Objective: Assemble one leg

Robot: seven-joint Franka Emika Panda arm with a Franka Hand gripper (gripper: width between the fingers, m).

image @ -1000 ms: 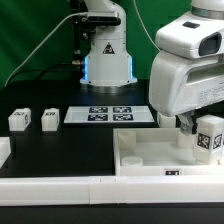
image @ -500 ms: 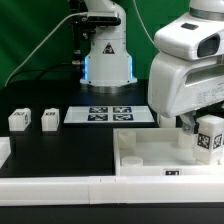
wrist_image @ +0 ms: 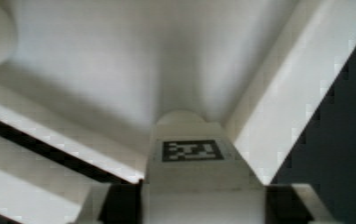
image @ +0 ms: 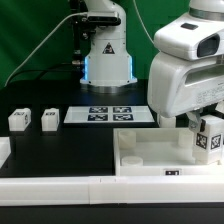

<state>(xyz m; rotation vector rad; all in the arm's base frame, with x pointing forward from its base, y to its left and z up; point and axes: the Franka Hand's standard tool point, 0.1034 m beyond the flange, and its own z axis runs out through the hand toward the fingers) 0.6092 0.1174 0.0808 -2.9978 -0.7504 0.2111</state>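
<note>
**At the tray's corner, a leg is going in**

Nearest the exterior camera, a white rail (image: 60, 190) is running along the counter's (image: 70, 150) front edge. Just behind it, on the exterior view's right, the tray (image: 140, 158) is lying flat with its raised rim up, so its corner sockets are facing the arm.

Over the tray's corner on that side, the claw (image: 200, 122) is clamping a leg (image: 208, 138) upright, tag facing outward. The wrist view is showing the same leg (wrist_image: 193, 165) between the dark fingers (wrist_image: 125, 205), pointing down where the tray's walls (wrist_image: 290, 90) are meeting. I judge it is being held vertical so its lower end can seat in a socket; whether it is touching yet, I cannot tell.

Further back, on the exterior view's left, two spare legs (image: 19, 119) (image: 50, 119) are lying side by side, well apart from the tray, within reach for later steps. Beside them the marker board (image: 110, 113) is lying flat.

Behind that, the arm's base (image: 105, 55) is glowing blue at its foot, against a green backdrop (image: 30, 50).
</note>
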